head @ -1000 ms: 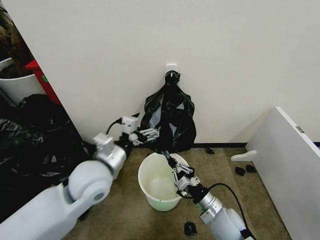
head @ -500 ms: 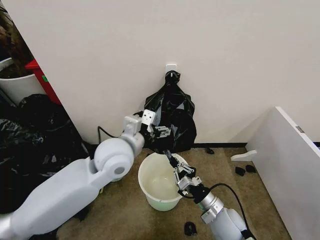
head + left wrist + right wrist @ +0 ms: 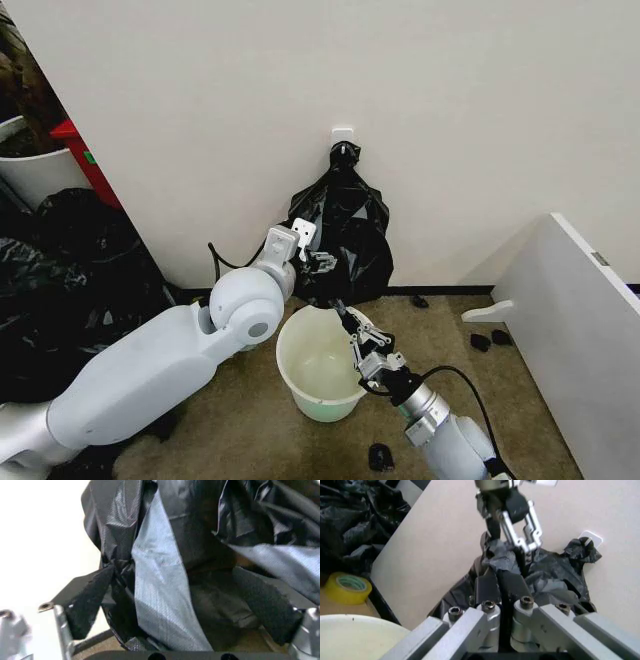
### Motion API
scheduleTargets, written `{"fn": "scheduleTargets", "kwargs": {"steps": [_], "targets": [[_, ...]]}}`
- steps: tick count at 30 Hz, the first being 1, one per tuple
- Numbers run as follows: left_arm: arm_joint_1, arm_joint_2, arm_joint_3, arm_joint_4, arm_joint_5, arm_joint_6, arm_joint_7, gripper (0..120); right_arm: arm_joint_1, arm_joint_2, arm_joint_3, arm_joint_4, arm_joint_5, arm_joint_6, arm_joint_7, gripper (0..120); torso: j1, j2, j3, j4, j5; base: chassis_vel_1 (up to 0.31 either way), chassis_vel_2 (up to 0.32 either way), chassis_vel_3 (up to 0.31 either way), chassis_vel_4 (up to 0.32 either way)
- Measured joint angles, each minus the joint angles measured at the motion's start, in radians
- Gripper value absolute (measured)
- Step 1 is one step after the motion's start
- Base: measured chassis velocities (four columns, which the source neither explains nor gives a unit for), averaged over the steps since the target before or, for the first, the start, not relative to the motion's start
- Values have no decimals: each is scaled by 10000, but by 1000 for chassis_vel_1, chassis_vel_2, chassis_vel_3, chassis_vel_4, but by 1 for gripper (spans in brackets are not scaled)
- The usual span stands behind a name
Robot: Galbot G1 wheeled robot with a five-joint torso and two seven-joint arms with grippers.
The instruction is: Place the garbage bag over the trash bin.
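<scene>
Black glossy plastic of the garbage bag (image 3: 340,240) is hanging against the wall from a white hook (image 3: 342,134), just behind the trash bin (image 3: 318,362), a white bucket sitting on the carpeted floor. The left hand (image 3: 318,262) is reaching into the bag's folds, its padded fingers (image 3: 87,600) spread wide with plastic lying between them (not yet clamped). The right hand (image 3: 350,325) is hovering at the bucket's rear rim, pinched closed on a thin strip of black plastic (image 3: 501,588). No writing is legible anywhere.
</scene>
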Motion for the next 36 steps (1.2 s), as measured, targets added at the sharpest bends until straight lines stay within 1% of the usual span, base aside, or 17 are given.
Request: {"fn": "scheduleTargets", "kwargs": {"steps": [1, 2, 4, 6, 9, 10, 14, 16, 18, 20, 22, 24, 25, 28, 29, 32, 36], "targets": [[-19, -81, 23, 136, -199, 0, -99, 82, 0, -10, -7, 40, 41, -25, -2, 0, 0, 0, 0, -1, 0, 0, 0, 0, 0], [-19, -81, 23, 136, -199, 0, -99, 82, 0, -10, -7, 40, 41, -25, -2, 0, 0, 0, 0, -1, 0, 0, 0, 0, 0], [-73, -201, 49, 267, -464, 7, -227, 69, -28, -67, 30, 95, 117, -41, -5, 0, 0, 0, 0, -2, 0, 0, 0, 0, 0], [-86, -218, 50, 277, -555, 21, -278, 66, -34, -81, 41, 104, 138, -45, -5, 0, 0, 0, 0, -2, 0, 0, 0, 0, 0], [-92, -247, 44, 306, -806, 72, -453, 52, -53, -135, 62, 171, 215, -73, -4, 0, 0, 0, 0, -2, 0, 0, 0, 0, 0], [-92, -247, 44, 306, -806, 72, -453, 52, -53, -135, 62, 171, 215, -73, -4, 0, 0, 0, 0, -2, 0, 0, 0, 0, 0], [-33, -250, -73, 366, -1068, 73, -615, 32, -52, -201, 63, 256, 339, -169, -4, 0, 0, 0, 0, -1, -1, 0, 0, 0, 0], [-30, -250, -88, 372, -1095, 73, -628, 29, -52, -210, 61, 266, 355, -179, -4, 0, 0, 0, 0, -1, 0, 0, 0, 0, 0], [-21, -274, -151, 415, -1202, 59, -685, 17, -57, -250, 56, 326, 407, -218, -1, 0, 0, 0, 0, -1, -1, 0, 0, 0, 0], [-20, -288, -171, 428, -1224, 50, -700, 14, -60, -264, 57, 339, 426, -225, 1, 0, 0, 0, 0, -1, -1, 0, 0, 0, 0], [-7, -323, -244, 456, -1273, 14, -725, 4, -64, -311, 63, 364, 472, -242, 23, 0, 0, 0, 0, -2, 0, 0, 0, 0, 0], [-5, -326, -253, 458, -1277, 7, -726, 4, -65, -314, 64, 365, 474, -242, 25, 0, 0, 0, 0, -2, 0, 0, 0, 0, 0], [14, -336, -311, 470, -1285, -72, -725, 0, -64, -328, 76, 376, 508, -253, 47, 0, 0, 0, 0, -2, 0, 0, 0, 0, 0], [244, -342, -631, 483, -976, -720, -358, 0, -82, -333, 78, 425, 718, -362, 121, 0, 0, 0, 0, -2, 0, 0, 0, 0, 0], [244, -342, -631, 483, -976, -720, -358, 0, -82, -333, 78, 425, 718, -362, 121, 0, 0, 0, 0, -2, 0, 0, 0, 0, 0], [518, -314, -988, 470, -557, -1456, 146, 0, -150, -330, 23, 508, 1046, -550, 196, 0, 0, 0, 0, -2, 0, 0, 0, 0, 0], [1107, -219, -1664, 301, 46, -2812, 948, 0, -377, -426, -141, 762, 1874, -979, 285, 0, 0, 0, 0, -2, -2, 0, 0, 0, 0]]}}
